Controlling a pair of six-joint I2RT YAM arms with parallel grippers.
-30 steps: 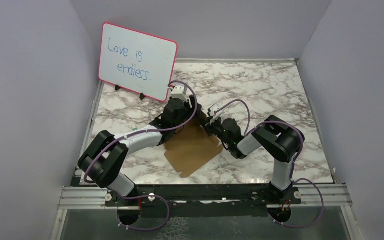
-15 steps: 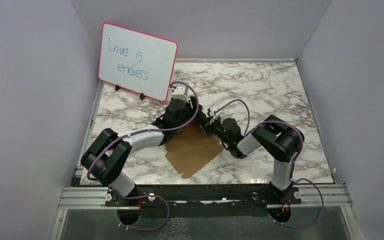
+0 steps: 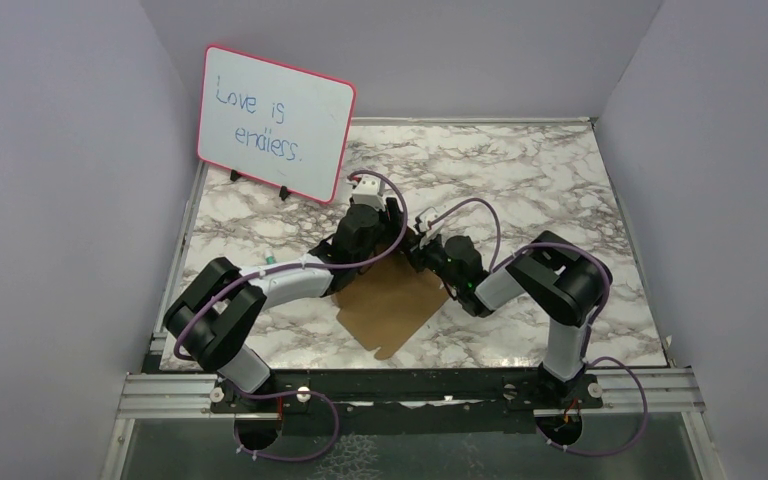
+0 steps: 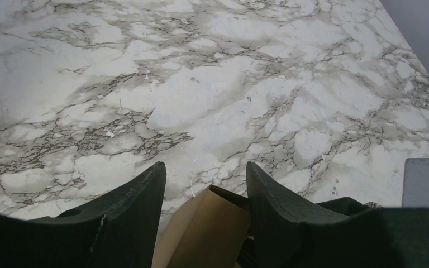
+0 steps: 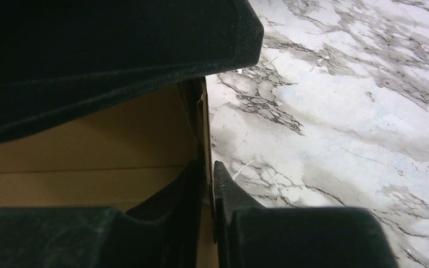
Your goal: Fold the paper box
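Observation:
The paper box point(image 3: 392, 305) is a flat brown cardboard sheet with notched flaps, lying on the marble table between the two arms, its far edge folded up. My left gripper point(image 3: 388, 232) hangs over the sheet's far corner; in the left wrist view point(image 4: 205, 176) its jaws stand open, with a raised brown flap point(image 4: 204, 231) below and between them. My right gripper point(image 3: 421, 247) is at the sheet's far right edge; in the right wrist view point(image 5: 208, 174) it is shut on a thin upright cardboard wall point(image 5: 204, 134). The left gripper's dark finger fills the top of that view.
A pink-framed whiteboard point(image 3: 273, 122) reading "Love is endless." stands at the back left on small feet. Lilac walls enclose the table on three sides. The marble tabletop point(image 3: 520, 180) extends to the back right. A metal rail point(image 3: 410, 392) runs along the near edge.
My left gripper has shifted slightly right and forward toward the right gripper, and the sheet's near part has slid a little right. The right arm has hardly moved.

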